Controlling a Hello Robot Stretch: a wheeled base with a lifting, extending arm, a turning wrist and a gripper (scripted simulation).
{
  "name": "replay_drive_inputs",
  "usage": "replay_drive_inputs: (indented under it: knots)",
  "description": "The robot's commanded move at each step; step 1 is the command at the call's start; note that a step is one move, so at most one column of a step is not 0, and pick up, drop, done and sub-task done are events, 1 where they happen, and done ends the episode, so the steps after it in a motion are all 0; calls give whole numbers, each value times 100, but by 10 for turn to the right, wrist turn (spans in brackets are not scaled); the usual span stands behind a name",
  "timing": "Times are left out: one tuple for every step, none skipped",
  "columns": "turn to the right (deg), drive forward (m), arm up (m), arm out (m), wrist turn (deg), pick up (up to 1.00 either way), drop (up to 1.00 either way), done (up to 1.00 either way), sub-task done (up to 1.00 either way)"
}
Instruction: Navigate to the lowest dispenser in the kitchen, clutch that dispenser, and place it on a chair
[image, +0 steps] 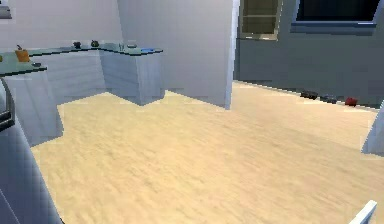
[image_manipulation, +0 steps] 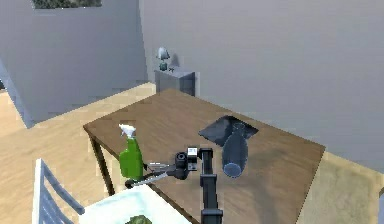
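Heads up: the green spray bottle (image_manipulation: 130, 157), which I'd bet is your dispenser, sits upright at the near-left edge of the brown table (image_manipulation: 280, 160). The gripper (image_manipulation: 140, 180) has its fingers poking in at the bottle's base. Honestly you can't tell if it's got hold of the bottle or not. The tabletop is right behind it, so it could just as easily be standing there on its own.

The arm (image_manipulation: 208, 195) comes in low across the table's near corner. That makes sense to me, since the white chair (image_manipulation: 45, 195) is just beside that corner on the near left. Looks like the setup for the drop onto the seat, and I'd guess it only takes a short move.

Watch the dark cylinder (image_manipulation: 235, 155) lying on the table just right of the arm. The kitchen counters (image: 70, 55) are off at the forward view's far left.
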Motion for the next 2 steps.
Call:
replay_drive_inputs:
  knots:
    - [0, 0, -32, 0, 0, 0, 0, 0, 0]
    - [0, 0, 0, 0, 0, 0, 100, 0, 0]
